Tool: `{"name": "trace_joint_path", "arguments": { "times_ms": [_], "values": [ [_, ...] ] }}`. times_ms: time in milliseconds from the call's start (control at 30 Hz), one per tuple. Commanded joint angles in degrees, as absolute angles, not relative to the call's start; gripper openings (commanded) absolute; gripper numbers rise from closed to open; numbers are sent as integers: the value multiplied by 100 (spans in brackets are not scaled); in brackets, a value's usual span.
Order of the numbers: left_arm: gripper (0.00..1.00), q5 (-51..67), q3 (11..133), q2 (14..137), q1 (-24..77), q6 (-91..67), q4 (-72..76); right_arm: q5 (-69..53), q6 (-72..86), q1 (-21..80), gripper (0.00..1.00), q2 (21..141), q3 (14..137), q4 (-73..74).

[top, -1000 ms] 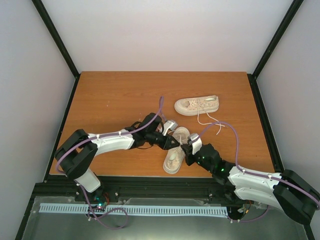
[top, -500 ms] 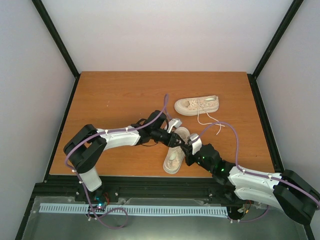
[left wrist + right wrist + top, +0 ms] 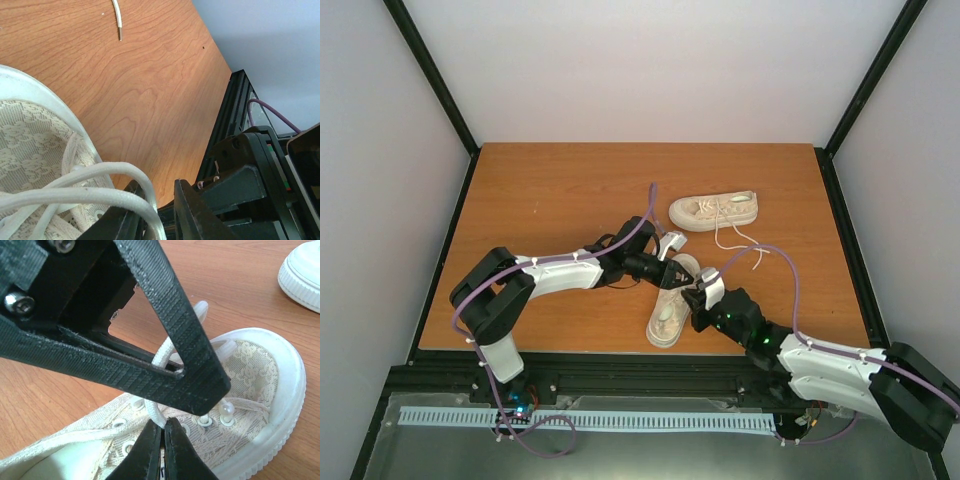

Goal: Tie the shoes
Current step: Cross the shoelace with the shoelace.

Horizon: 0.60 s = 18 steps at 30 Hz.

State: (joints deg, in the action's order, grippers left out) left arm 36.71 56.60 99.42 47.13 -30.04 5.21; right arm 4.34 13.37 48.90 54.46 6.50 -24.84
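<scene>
On the near half of the table (image 3: 540,190), the near shoe (image 3: 667,310) sits upright, heel toward the arm bases, toe pointing away. Its lace (image 3: 154,415) rises in a loop above the eyelets. Right hand (image 3: 162,427): fingers pinched together on that lace, just over the tongue. Left hand (image 3: 688,280): fingers narrow, the same lace passing between them, directly above the right hand. The far shoe (image 3: 713,210) lies well apart, its laces trailing loose over the wood.

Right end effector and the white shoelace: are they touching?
Touching. The right wrist view shows the right end effector pinched shut on the shoelace just above the shoe.
</scene>
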Motion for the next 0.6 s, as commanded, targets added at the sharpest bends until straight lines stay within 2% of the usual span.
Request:
{"name": "trace_joint_path", "arguments": {
  "times_ms": [0,567],
  "values": [
    [20,3711,5871,9928,4702,-3055,694,633,1403,4904,3,5247,564,-2504],
    [16,3727,5828,9787,4702,-2928,622,1131,1666,4904,3,4927,583,-2180]
  ]
}}
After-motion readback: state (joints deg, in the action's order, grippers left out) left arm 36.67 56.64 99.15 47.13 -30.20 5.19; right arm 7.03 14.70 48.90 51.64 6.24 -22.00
